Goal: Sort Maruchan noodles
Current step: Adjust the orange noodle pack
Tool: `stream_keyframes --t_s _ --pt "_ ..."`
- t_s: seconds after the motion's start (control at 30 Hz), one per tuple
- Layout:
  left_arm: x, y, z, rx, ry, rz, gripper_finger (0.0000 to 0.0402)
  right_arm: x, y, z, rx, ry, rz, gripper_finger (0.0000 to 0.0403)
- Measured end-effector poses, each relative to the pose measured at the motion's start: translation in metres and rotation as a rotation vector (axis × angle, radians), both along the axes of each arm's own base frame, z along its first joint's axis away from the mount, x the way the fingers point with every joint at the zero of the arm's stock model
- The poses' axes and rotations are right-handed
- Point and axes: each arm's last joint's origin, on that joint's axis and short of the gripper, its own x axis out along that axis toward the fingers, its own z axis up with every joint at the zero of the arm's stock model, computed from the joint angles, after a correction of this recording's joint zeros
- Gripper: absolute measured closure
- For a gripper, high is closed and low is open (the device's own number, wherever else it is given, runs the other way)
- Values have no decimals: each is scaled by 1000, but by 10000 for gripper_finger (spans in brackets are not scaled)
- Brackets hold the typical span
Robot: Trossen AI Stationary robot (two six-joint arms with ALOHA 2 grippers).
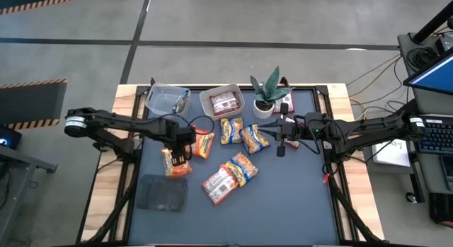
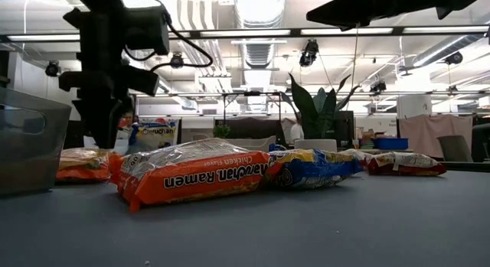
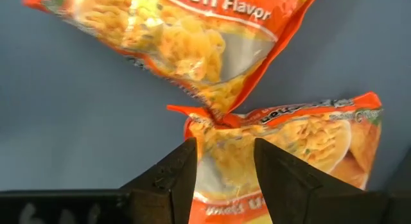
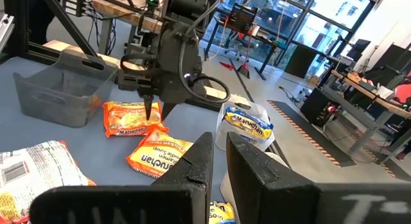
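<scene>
A dark blue-grey table mat (image 1: 283, 204) seen from above, with two dark robot arms reaching in from either side.

The left gripper (image 1: 178, 156) hangs over the left half of the mat, directly above an orange noodle packet (image 1: 176, 163). In the left wrist view its two dark fingers (image 3: 172, 179) stand apart on either side of that packet's near end (image 3: 282, 147), with mat showing beneath; whether the pads actually touch the plastic is hard to tell. A second orange packet (image 1: 204, 144) lies just beyond the fingertips, its corner meeting the first one (image 3: 186, 38).

Further from this gripper, toward the table's middle, lie two blue-and-yellow packets (image 1: 231, 130) side by side, and nearer the front edge a red-and-white packet overlapping a blue-and-yellow one. A dark grey see-through tub (image 1: 162, 192) sits just past the left gripper on its front side. Behind it stand a clear tub (image 1: 167, 100) and a second tub (image 1: 222, 101) holding a red-and-white packet (image 1: 224, 102).

The right gripper (image 1: 281, 141) hovers beside a small potted plant (image 1: 267, 97), above the mat, fingers (image 4: 199, 161) nearly together and holding nothing.
</scene>
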Motion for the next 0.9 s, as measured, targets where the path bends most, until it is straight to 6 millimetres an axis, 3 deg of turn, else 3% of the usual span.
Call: stream_keyframes --t_s 0.4,0.73,0.9 --pt "-5 -1 -17 -14 -23 62 274 0 0 0 -2 2 -1 369" --pt "-2 0 -17 -7 -57 40 392 0 0 0 -2 3 -1 369" --pt "9 1 -14 21 -174 60 398 0 0 0 -1 3 -1 369"
